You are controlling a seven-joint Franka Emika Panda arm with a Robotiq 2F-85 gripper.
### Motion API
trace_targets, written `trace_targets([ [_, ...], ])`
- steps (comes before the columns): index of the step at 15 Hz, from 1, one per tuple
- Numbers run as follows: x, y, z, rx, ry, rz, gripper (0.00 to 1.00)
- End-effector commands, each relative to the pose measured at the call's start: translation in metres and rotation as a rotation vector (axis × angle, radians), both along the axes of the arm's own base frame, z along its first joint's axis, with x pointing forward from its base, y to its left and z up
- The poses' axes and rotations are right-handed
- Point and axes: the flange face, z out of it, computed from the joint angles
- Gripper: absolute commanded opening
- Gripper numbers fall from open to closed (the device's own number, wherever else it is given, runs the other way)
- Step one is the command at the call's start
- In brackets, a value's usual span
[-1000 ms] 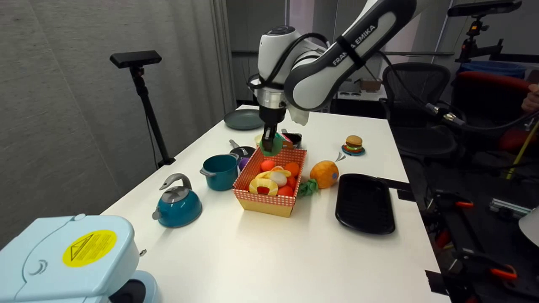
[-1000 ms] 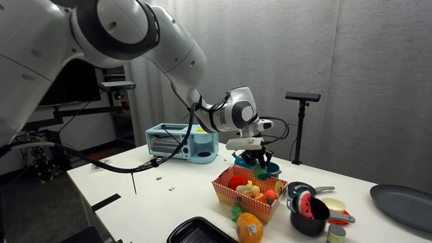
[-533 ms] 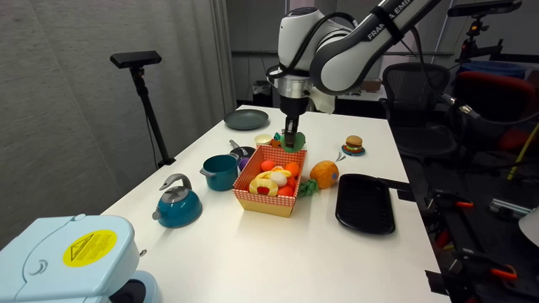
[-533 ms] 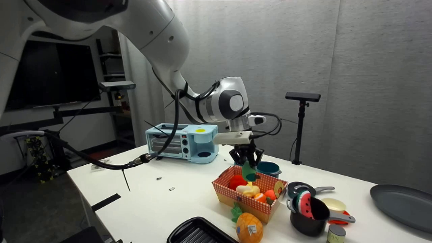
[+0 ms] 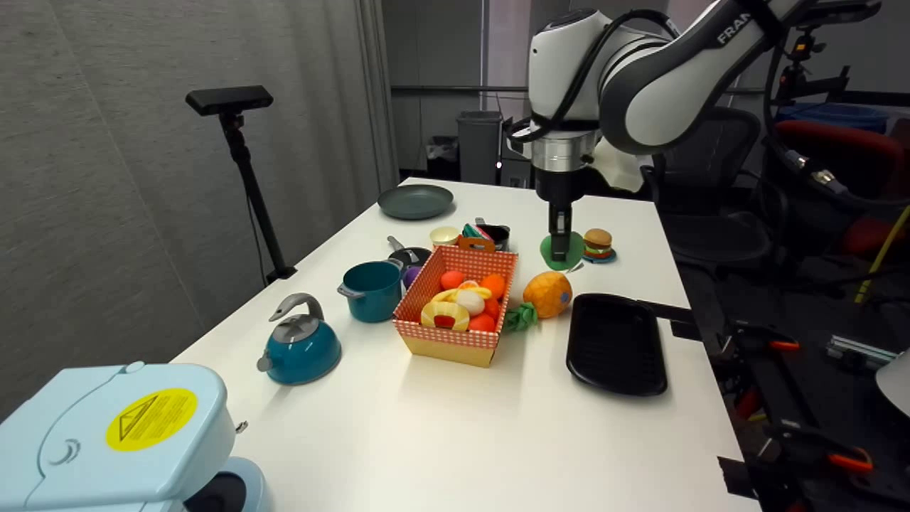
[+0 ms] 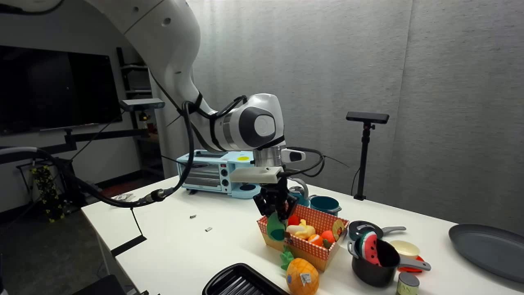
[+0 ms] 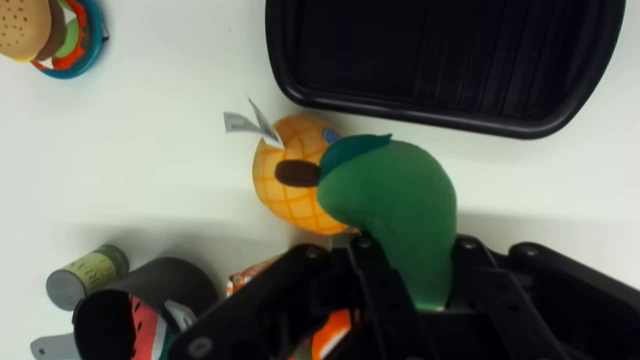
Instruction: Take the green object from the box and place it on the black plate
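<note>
Black fingers point(image 7: 370, 265) press the green thing point(image 7: 400, 195) from both sides; the gripper point(image 7: 414, 245) is closed to just its girth, and the brown stub point(image 7: 297, 173) and teal leaf point(image 7: 349, 152) jut out free. Held like that, it hangs over the white table point(image 5: 455, 441), out of the box point(image 5: 448, 350). Behind it, in the wrist view, I see the pineapple point(image 7: 295, 207) partly covered. That one takes up room between the box and the black plate point(image 5: 617, 348), near to both, its leaves point(image 5: 521, 317) turned to the box wall. In the box, red and orange rounds point(image 5: 493, 286) crowd a yellow slice point(image 5: 444, 311) and a pale lump point(image 5: 469, 302). Just past one end of the box stands a black pot point(image 6: 374, 271) with a watermelon slice point(image 6: 370, 248) leaning out of it, a can point(image 6: 407, 283) near, a cream bowl point(image 6: 404, 248) close by. A burger point(image 5: 598, 240) sits well apart from the black plate. On the box's other flank I make out a kettle point(image 5: 302, 352), a teal pot point(image 5: 373, 302) and a small pan point(image 5: 407, 258); a grey plate point(image 5: 415, 202) lies well away. Arm point(image 6: 245, 127) and cable point(image 6: 154, 196) cut across part of the oven point(image 6: 204, 176) in an exterior view, and a camera stand point(image 6: 363, 164) rises by the table's edge.
</note>
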Motion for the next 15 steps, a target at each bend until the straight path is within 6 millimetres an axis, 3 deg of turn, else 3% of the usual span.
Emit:
trace_targets([
  [1, -0.054, 0.003, 0.012, -0.010, 0.039, 0.034, 0.06],
  [8, -0.113, 0.005, 0.003, 0.000, 0.095, 0.048, 0.06],
  [10, -0.122, 0.003, -0.003, 0.004, 0.109, 0.045, 0.50],
  [12, -0.129, 0.002, -0.009, 0.006, 0.122, 0.044, 0.52],
  [15, -0.134, 0.001, -0.017, 0.012, 0.137, 0.037, 0.76],
])
